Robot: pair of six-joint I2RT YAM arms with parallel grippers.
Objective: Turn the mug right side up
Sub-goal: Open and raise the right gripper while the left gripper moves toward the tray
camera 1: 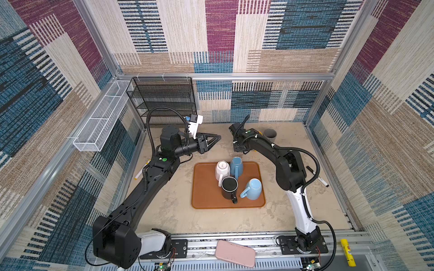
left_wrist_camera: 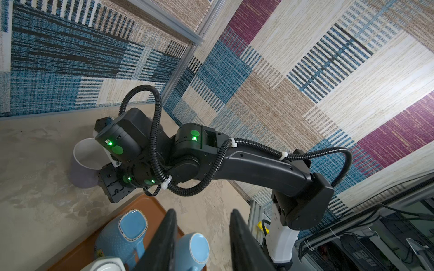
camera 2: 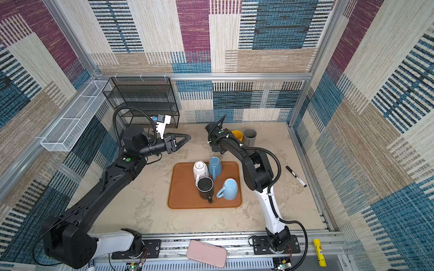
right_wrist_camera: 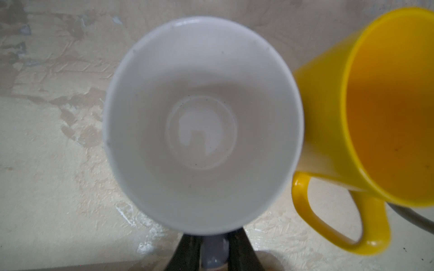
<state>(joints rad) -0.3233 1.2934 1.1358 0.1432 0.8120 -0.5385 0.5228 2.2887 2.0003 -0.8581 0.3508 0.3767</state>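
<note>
Mug (right_wrist_camera: pixel 203 126) upright, mouth upward

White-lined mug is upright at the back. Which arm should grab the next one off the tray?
Left, probably: the left gripper is open, empty and near the tray. The right gripper is opening around the handle of the white-lined mug.

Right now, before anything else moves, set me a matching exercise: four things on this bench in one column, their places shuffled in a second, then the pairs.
Things:
1 black mug
2 yellow mug
3 black marker
4 glue stick

Places:
a on the front rail
b on the tray
c on the table, by the right wall
d at the back of the table, off the tray

Pairs: 1-b; 2-d; 3-c; 4-a
</note>
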